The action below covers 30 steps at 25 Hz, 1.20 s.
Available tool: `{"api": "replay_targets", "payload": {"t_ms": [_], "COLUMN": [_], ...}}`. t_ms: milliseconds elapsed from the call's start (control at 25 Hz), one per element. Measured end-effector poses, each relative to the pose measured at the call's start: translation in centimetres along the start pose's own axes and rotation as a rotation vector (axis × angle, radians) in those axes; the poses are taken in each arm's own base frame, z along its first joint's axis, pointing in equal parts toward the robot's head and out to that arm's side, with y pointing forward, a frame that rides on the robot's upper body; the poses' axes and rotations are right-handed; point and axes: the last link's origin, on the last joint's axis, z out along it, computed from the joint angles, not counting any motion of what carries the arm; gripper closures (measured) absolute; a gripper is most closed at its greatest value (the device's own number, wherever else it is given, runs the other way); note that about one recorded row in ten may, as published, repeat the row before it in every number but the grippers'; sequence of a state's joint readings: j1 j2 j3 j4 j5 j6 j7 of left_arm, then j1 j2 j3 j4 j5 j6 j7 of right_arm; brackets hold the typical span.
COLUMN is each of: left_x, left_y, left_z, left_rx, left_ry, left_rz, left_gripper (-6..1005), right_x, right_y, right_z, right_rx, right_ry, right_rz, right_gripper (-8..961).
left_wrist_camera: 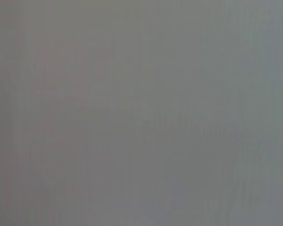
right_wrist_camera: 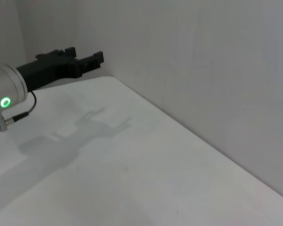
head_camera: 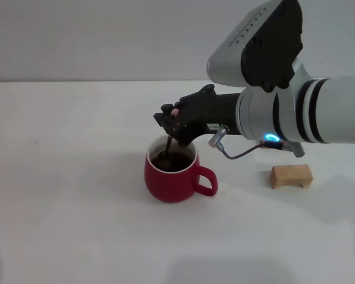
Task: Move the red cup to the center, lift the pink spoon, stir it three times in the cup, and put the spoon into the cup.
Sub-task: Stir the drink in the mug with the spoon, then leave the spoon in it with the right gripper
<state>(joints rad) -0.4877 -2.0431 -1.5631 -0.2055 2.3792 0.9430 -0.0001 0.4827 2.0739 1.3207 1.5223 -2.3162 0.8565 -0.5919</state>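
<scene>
pink spoon (head_camera: 168, 144) slim, light, slippery; pinched at pink handle by right gripper (head_camera: 173, 125) above red cup (head_camera: 171, 175), bowl dipped inside. left gripper (right_wrist_camera: 87, 62) parked far off, fingers apart.

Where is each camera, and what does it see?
Head: on the robot's head, looking down at the table; right gripper holds the pink spoon in the red cup.
Left wrist: on the left arm; only blank grey, no body.
Right wrist: on the right arm, facing table and wall; left gripper far off.
Shared: head and right wrist show the table.
</scene>
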Motion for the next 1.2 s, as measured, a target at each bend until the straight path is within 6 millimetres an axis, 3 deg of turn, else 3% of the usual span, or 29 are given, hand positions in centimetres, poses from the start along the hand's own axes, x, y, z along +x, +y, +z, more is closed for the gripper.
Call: {"api": "replay_targets", "payload": {"t_ms": [520,840,1200], "left_x": [0.0,0.0,0.1], "left_y": [0.0,0.0,-0.1], "left_z": [0.0,-0.1,-0.1], "left_rx": [0.0,0.001,0.002], "left_ry": [0.002,0.002,0.01], "left_rz": [-0.005,-0.007,-0.01], "left_gripper": [172,172,172], "right_x": [0.5,0.8,-0.4], "right_y": [0.1,-1.2,-0.7], "right_z": [1.9,3.0,1.8], "right_rx": [-0.043,-0.007,-0.025], "right_ry": [0.044,0.074,0.108], "right_rz": [-0.001,-0.01,-0.043], "right_gripper": [820,819,819]}}
